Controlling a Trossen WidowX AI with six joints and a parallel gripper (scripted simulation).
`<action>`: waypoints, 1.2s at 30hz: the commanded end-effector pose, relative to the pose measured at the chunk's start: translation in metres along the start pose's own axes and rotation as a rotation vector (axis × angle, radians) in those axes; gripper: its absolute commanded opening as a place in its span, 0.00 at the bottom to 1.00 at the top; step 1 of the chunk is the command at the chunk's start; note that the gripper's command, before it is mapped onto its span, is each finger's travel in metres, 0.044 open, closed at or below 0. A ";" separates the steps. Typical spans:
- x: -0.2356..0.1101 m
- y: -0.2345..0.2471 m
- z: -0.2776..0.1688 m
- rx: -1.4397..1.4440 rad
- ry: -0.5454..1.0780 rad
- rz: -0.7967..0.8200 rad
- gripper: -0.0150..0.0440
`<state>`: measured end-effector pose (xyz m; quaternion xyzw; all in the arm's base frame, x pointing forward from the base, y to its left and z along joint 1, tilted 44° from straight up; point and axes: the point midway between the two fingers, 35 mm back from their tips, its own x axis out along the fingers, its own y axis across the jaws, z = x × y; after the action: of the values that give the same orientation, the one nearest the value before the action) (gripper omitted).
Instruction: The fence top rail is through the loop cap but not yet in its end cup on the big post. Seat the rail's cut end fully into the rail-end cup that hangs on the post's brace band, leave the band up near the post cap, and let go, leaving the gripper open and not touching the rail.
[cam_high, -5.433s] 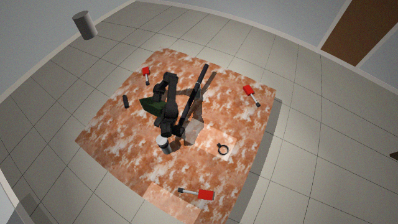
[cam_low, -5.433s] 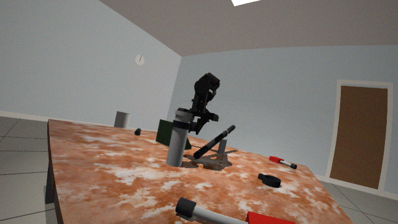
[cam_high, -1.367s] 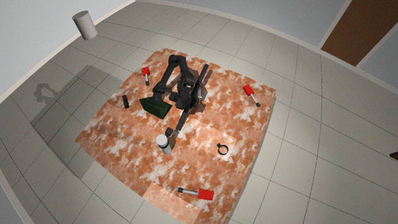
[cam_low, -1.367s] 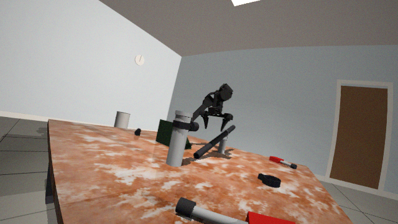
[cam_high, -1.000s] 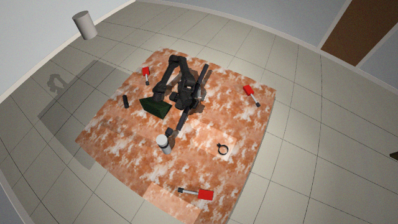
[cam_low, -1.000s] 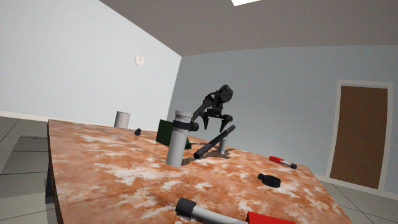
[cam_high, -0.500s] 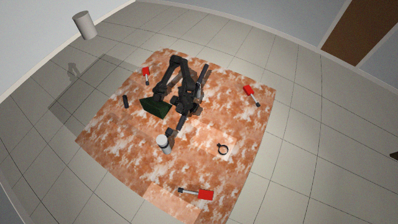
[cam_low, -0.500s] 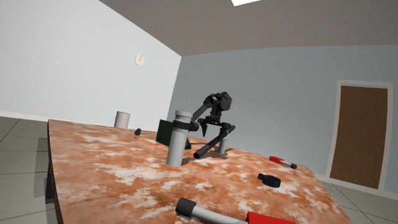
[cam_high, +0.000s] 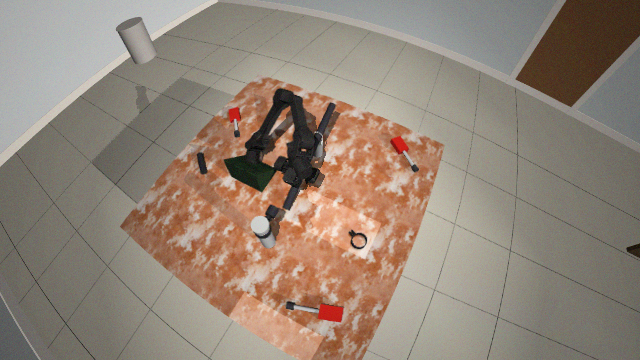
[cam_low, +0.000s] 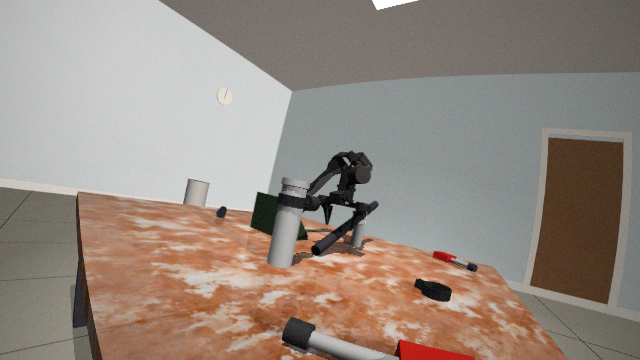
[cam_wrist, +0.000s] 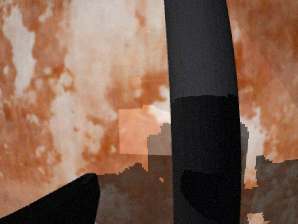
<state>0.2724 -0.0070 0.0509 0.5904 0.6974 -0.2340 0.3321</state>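
Big post (cam_low: 286, 227) stands upright at the left of the work area on the table (cam_low: 150, 260); its brace band (cam_low: 290, 201) sits high, just under the post cap (cam_low: 294, 183); the rail-end cup (cam_low: 312, 202) hangs on the band's right side, and from the exterior view it looks unfilled.

Top rail (cam_low: 344, 227) lies right of the post, tilted; its upper end passes near the small line post (cam_low: 358, 234), where the loop cap is too small to make out; its lower cut end (cam_low: 317, 248) points toward the big post but sits low, near the table and well below the cup; not seated.

Gripper (cam_low: 330, 210) hovers just above the rail's middle, fingers spread nearly to full width, holding nothing; the wrist view shows the rail (cam_wrist: 200, 96) running lengthwise through the frame, one dark finger (cam_wrist: 49, 223) at the lower left; you cannot tell from it whether both fingers straddle the rail.

Step in hand, by judgement: approach for the grasp; no contact yet.

Next move calls for you to lower until the fingers bracket the rail, close, lift the cut end to cup height, then slide it along its own axis into the cup; keep the push from dragging the band down the post.
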 end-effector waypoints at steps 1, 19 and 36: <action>0.011 -0.002 -0.001 0.008 0.010 -0.008 1.00; 0.040 -0.003 -0.002 0.008 0.011 -0.008 1.00; 0.052 -0.004 -0.003 0.008 0.013 -0.008 0.78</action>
<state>0.2667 0.0270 0.0161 0.5902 0.6989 -0.2323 0.3304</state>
